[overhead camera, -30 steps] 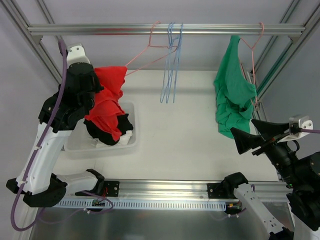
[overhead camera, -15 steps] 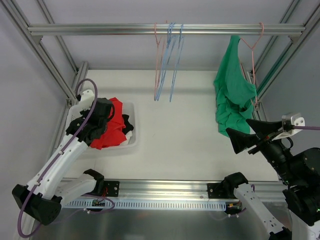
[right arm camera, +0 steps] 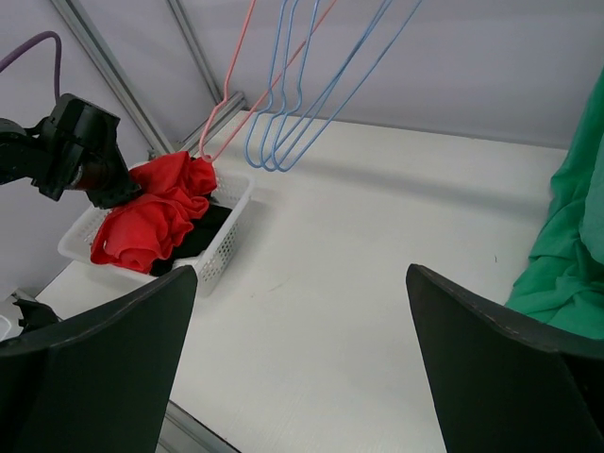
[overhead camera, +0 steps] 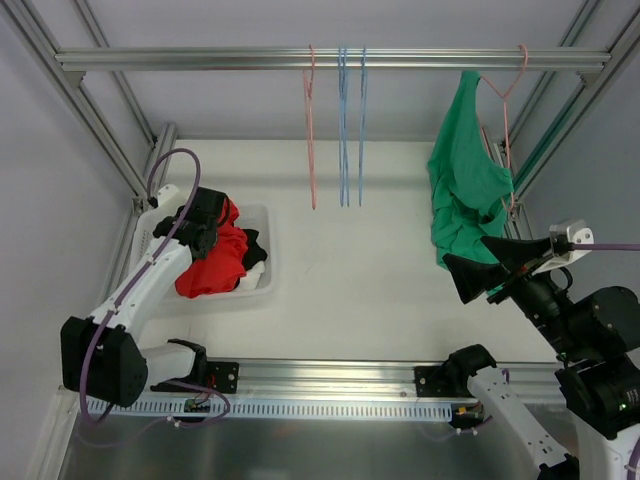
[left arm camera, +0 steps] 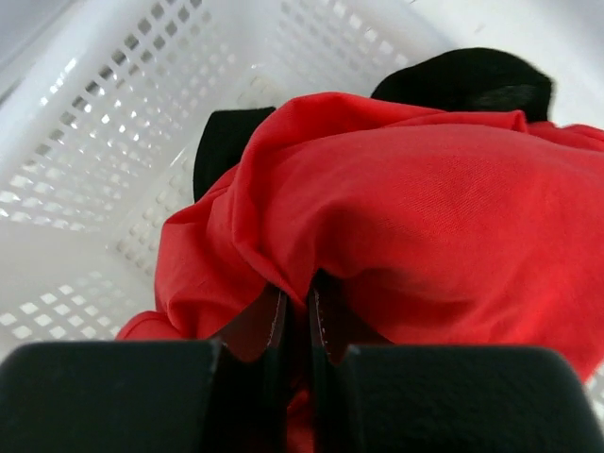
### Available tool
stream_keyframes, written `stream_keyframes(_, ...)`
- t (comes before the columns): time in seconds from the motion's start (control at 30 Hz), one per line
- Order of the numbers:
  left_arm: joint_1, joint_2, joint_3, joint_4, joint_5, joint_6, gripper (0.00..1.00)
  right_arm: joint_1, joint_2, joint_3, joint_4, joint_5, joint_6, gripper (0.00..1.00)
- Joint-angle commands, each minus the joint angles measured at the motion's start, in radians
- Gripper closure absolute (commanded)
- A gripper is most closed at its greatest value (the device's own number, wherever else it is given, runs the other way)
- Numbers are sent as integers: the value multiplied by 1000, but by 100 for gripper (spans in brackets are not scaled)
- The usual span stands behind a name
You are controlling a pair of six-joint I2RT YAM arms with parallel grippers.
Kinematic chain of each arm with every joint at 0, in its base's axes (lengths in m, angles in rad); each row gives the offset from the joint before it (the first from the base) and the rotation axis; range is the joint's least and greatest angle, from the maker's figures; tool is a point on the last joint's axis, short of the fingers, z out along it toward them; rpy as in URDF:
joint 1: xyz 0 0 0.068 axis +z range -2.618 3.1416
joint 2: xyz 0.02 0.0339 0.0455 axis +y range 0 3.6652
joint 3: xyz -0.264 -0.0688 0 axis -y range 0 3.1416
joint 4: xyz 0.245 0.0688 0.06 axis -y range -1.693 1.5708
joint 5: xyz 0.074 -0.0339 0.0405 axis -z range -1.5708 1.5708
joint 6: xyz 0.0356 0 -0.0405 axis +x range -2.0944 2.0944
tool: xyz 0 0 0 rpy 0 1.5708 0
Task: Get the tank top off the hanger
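- Red tank top (overhead camera: 212, 262) lay bunched in a white perforated plastic basket (overhead camera: 262, 215) at the left of the white table (overhead camera: 370, 270), off any hanger.
- We saw the left gripper (overhead camera: 205, 228) down at the far end of that basket, its jaws pinched narrow with a fold of the red fabric caught between them.
- In the left wrist view the red cloth draped over the fingers (left arm camera: 269, 326) and covered part of the frame.
- A black garment (overhead camera: 250, 243) sat beneath and beside the red one in the same basket.
- An empty pink wire hanger (overhead camera: 311, 130) hung from the metal rail (overhead camera: 300, 58), just beside two empty blue wire hangers (overhead camera: 350, 130).
- A green tank top (overhead camera: 465, 185) hung on a second pink wire hanger (overhead camera: 508, 110) at the right end of the rail.
- We found the right gripper (overhead camera: 470, 256) spread wide and holding nothing, near the green top's lower edge; we could not tell whether it touched the cloth.
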Motion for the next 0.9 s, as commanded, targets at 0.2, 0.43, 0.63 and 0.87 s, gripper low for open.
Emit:
stream_keyframes(0.2, 91, 257, -90, 19, 125, -205, 100, 0, 43, -24, 59, -29, -3, 0)
stream_keyframes(0.43, 98, 339, 6, 28, 159, -10, 100, -2, 40, -18, 59, -32, -16, 1)
stream_keyframes(0.63, 98, 126, -12, 16, 111, 70, 85, -2, 101, 24, 8, -11, -18, 1)
stream_keyframes(0.87, 98, -121, 71, -26, 134, 178, 1, -2, 237, 140, -50, 107, -71, 0)
